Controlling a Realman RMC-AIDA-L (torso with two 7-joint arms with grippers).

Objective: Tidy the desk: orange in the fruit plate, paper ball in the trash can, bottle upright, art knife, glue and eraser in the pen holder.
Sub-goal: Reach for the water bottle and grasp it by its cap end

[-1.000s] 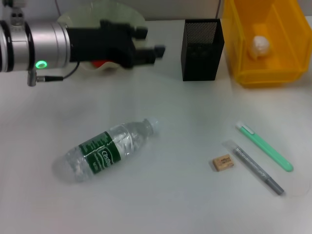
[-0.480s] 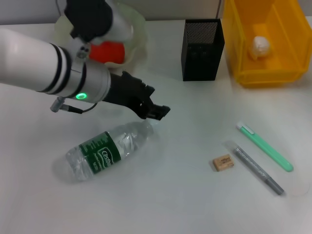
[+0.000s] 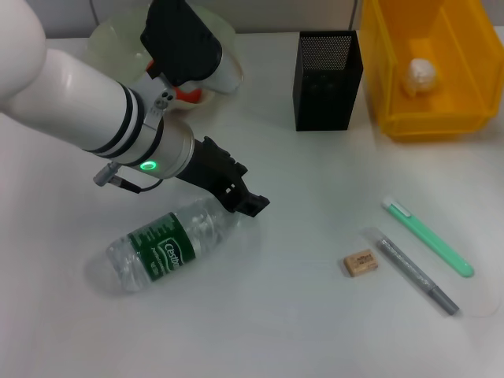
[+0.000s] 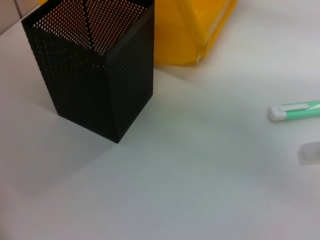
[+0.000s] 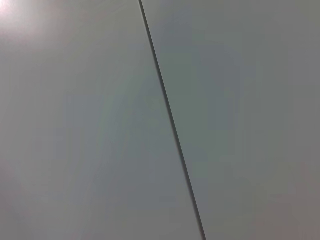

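Head view: the left gripper [image 3: 246,201] is down over the cap end of the bottle [image 3: 165,246], which lies on its side on the desk [image 3: 299,315]; whether its fingers are open or closed cannot be told. The orange [image 3: 186,94] sits in the fruit plate [image 3: 114,39], the paper ball [image 3: 420,74] in the trash can [image 3: 465,94]. The eraser [image 3: 360,262], a grey pen-like tool [image 3: 415,272] and a green one [image 3: 429,237] lie well apart from the pen holder [image 3: 327,79]. Left wrist view: the pen holder [image 4: 95,65] stands upright beside the trash can [image 4: 192,30]. Right wrist view: only a plain grey surface with a dark seam; the right gripper is unseen.
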